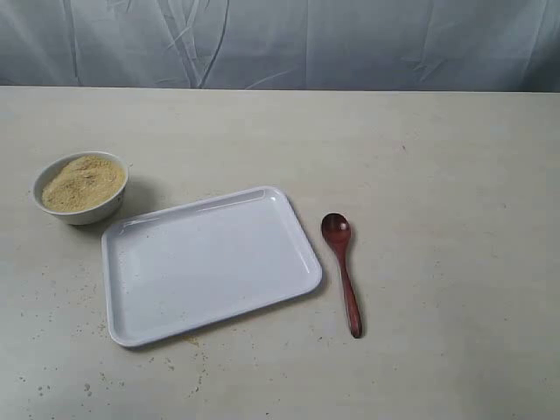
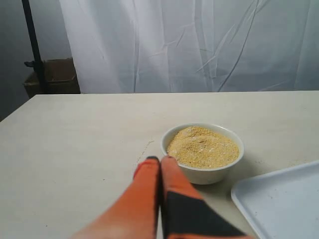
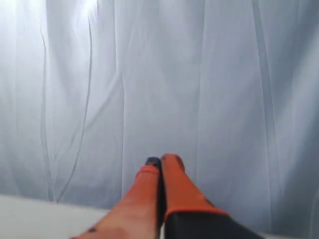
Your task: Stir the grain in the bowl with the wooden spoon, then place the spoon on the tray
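Only in the exterior view: the spoon [image 1: 341,271], flat on the table [image 1: 455,175], just right of the tray [image 1: 118,289] and apart from it, head toward the far side, handle toward the near edge. Same view: the tray turned a little askew, a few specks on its floor. Just off its far-left corner, the bowl [image 1: 80,210], near but not touching, heaped with grain [image 1: 81,181].

Grippers only in the wrist views. In the left wrist view: the left gripper [image 2: 159,159], orange fingers pressed together, closed on nothing, pointing at the bowl and stopping short of it, no contact. Beside the bowl, one corner of the tray. Past the table's edge, a cardboard box [image 2: 52,74] and a dark pole [image 2: 32,45], found in no other view.

In the right wrist view: the right gripper [image 3: 160,160], fingers likewise tight together and empty, aimed at the white curtain [image 3: 199,74], only a sliver of table in frame. No sight of spoon, bowl or tray from there.

Open table right of the spoon and beyond the tray, up to the far edge at the curtain. Loose grains scattered on the table near the tray's near-left corner.
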`<state>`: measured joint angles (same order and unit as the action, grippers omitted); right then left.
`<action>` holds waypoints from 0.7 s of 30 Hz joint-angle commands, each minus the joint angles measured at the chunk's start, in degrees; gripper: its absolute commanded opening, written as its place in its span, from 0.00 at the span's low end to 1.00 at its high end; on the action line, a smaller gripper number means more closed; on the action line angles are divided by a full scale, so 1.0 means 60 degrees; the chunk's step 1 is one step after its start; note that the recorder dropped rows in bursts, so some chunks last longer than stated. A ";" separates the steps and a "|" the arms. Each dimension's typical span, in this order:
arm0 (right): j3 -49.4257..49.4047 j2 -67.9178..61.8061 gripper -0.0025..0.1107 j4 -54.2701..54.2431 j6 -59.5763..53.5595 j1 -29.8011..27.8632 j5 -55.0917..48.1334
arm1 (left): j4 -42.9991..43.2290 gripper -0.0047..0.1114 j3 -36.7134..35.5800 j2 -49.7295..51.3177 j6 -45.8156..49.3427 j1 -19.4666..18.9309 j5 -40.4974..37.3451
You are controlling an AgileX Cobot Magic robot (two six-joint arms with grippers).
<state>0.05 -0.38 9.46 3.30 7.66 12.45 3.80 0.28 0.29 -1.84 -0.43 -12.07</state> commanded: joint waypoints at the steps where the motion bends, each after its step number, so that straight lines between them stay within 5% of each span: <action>1: -0.0009 0.0064 0.02 -0.0003 -0.0022 -0.0036 0.2260 | 0.0008 0.04 -0.0047 -0.0049 -0.0010 -0.0008 0.0052; 15: -0.0009 0.0064 0.02 -0.0176 -0.0022 -0.0036 0.3364 | 0.0008 0.04 -0.0047 -0.0049 -0.0010 -0.0008 0.0052; 18: 0.0484 -0.0074 0.02 0.0004 0.0131 -0.0036 0.1748 | 0.0008 0.04 -0.0047 -0.0049 -0.0010 -0.0008 0.0052; 21: 0.2265 -0.0898 0.01 0.0062 0.0234 -0.0036 -0.2000 | 0.0008 0.04 -0.0047 -0.0049 -0.0010 -0.0008 0.0052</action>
<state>6.14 -2.33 9.70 4.22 7.66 16.03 3.80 0.28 0.29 -1.84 -0.43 -12.07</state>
